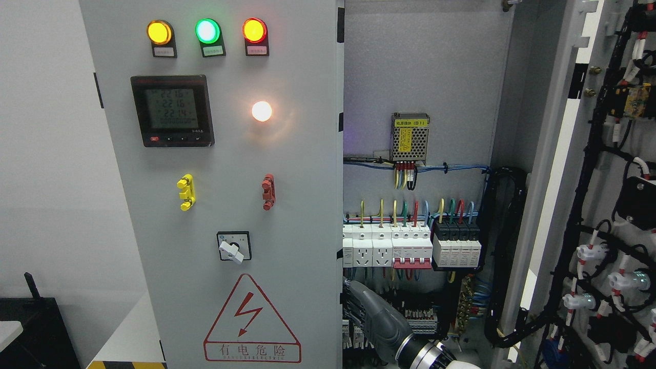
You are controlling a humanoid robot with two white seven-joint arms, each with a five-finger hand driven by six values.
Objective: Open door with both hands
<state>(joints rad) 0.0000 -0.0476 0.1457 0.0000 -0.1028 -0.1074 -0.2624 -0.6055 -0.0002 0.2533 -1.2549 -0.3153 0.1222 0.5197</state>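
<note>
Head view: the right door (589, 205) of the cabinet (425, 66) stands swung wide at the right edge, wiring on its inner face exposed. The left door (220, 205) looks shut, lamps lit. The right hand (366, 307) reaches up from the bottom edge to the left door's free edge; its grip cannot be told. Judged half done: left door remains.
</note>
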